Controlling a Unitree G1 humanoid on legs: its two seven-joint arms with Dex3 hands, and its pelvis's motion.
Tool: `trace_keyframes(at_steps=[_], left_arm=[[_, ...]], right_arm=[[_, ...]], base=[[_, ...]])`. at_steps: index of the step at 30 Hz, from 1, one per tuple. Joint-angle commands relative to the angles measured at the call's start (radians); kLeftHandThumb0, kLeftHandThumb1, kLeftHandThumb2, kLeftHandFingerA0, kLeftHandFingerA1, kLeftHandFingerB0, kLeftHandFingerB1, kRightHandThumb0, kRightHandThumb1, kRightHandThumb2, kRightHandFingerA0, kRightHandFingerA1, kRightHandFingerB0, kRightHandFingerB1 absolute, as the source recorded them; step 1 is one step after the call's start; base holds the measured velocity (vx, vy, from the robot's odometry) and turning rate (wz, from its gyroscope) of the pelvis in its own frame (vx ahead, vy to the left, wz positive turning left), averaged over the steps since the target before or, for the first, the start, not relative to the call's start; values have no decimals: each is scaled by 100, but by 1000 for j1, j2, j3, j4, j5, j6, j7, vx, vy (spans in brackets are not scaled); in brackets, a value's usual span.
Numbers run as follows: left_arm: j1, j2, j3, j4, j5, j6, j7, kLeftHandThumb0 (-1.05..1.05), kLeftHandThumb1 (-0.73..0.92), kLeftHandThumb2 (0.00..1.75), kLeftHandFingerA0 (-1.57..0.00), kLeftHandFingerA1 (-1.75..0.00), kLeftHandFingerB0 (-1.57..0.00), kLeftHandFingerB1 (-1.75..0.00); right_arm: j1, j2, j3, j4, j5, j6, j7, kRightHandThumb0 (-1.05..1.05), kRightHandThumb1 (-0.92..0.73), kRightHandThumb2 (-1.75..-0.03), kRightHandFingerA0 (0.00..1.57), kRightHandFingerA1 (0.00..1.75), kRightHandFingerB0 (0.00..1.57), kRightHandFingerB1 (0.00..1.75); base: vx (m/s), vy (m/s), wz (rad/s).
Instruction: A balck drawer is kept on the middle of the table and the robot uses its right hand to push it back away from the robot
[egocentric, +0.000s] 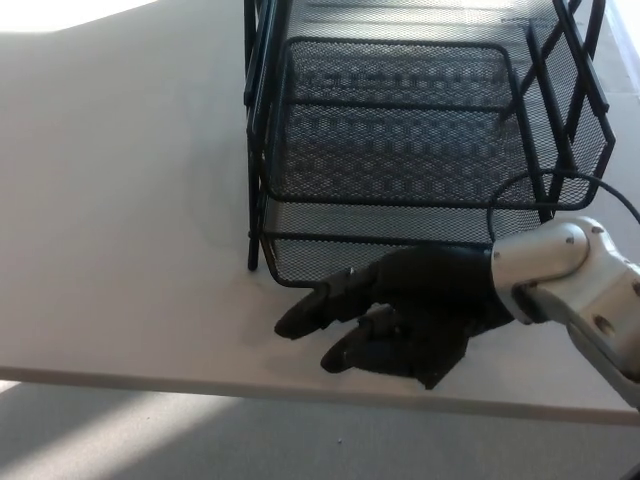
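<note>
The black wire-mesh drawer unit (400, 150) stands on the white table (120, 220), filling the upper middle and right of the head view. Its lowest tray (310, 255) juts out a little toward me at the front. My right hand (400, 315) lies low over the table just in front of that tray's front wall, fingers (310, 312) stretched out to the left and apart, holding nothing. Whether it touches the tray's front edge I cannot tell. The silver forearm (565, 275) comes in from the right. My left hand does not show.
The table's near edge (200, 385) runs just below the hand, with grey floor (150, 440) beyond it. A black cable (520, 185) loops from the forearm up over the drawer's right side. Bare tabletop stretches to the left of the drawer.
</note>
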Motion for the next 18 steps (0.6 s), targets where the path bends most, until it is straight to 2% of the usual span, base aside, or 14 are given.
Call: trace_keyframes(at_steps=[1, 2, 3, 6, 7, 9, 10, 11, 13, 14, 15, 16, 17, 18], left_arm=[[5, 25, 5, 9, -3, -12, -3, -71, 80, 65, -21, -29, -18, -27], [5, 25, 4, 9, -1, -12, -2, -71, 80, 65, -21, -29, -18, -27], [4, 26, 2, 8, 2, -11, -1, -71, 83, 65, -21, -29, -18, -28], [2, 27, -2, 4, 6, -11, 1, -71, 83, 65, -21, -29, -18, -28], [2, 24, 4, 7, -1, -11, -4, -71, 80, 65, -20, -29, -18, -27], [3, 25, 7, 9, -5, -15, -8, -72, 82, 65, -21, -30, -18, -28], [1, 25, 6, 11, -5, -14, -10, -72, 79, 65, -21, -29, -18, -27], [1, 26, 7, 11, -6, -14, -14, -71, 79, 65, -20, -29, -17, -27], [1, 26, 9, 10, -9, -13, -17, -71, 79, 65, -20, -29, -17, -27], [1, 26, 8, 11, -8, -14, -16, -71, 80, 65, -20, -29, -17, -27], [1, 26, 8, 11, -7, -14, -16, -71, 80, 65, -20, -29, -17, -27], [0, 28, 3, 9, 1, -10, -5, -71, 82, 65, -21, -29, -19, -28], [0, 29, 1, 8, 4, -9, -1, -71, 82, 65, -21, -29, -19, -28], [-1, 30, 5, 9, -2, -9, -9, -69, 80, 65, -21, -29, -18, -27]], right_arm=[[119, -141, 10, -309, -17, -58, 65, -76, -69, -102, 3, 37, 10, 26], [133, -161, 7, -356, -15, -56, 69, -76, -69, -102, 3, 37, 10, 26], [151, -179, -2, -400, -10, -57, 71, -69, -85, -68, 9, 27, 6, 21], [215, -249, -24, -548, -27, -114, 77, -72, -88, -67, 8, 28, 5, 21], [240, -276, -35, -600, -37, -141, 77, -75, -72, -106, 3, 34, 3, 24], [315, -312, -89, -706, -4, -178, 80, -75, -71, -105, 3, 34, 3, 24], [361, -338, -146, -792, 39, -157, 85, -74, -68, -102, 2, 30, 3, 24], [391, -356, -183, -842, 61, -145, 87, -69, -85, -67, 3, 26, 3, 21], [412, -366, -207, -870, 69, -143, 87, -69, -85, -67, 3, 26, 3, 21], [452, -378, -250, -903, 80, -150, 88, -73, -69, -103, 0, 25, 3, 25], [471, -384, -270, -920, 84, -153, 89, -73, -69, -103, 0, 25, 3, 25], [542, -396, -353, -958, 93, -171, 94, -69, -85, -67, 2, 22, 6, 23], [563, -400, -379, -970, 96, -176, 95, -69, -85, -67, 2, 22, 6, 23], [651, -399, -480, -977, 100, -212, 110, -72, -69, -102, 0, 24, 5, 27]], base=[[0, 0, 0], [0, 0, 0], [0, 0, 0], [0, 0, 0], [0, 0, 0], [0, 0, 0], [0, 0, 0], [0, 0, 0], [0, 0, 0], [0, 0, 0], [0, 0, 0], [0, 0, 0], [0, 0, 0], [0, 0, 0]])
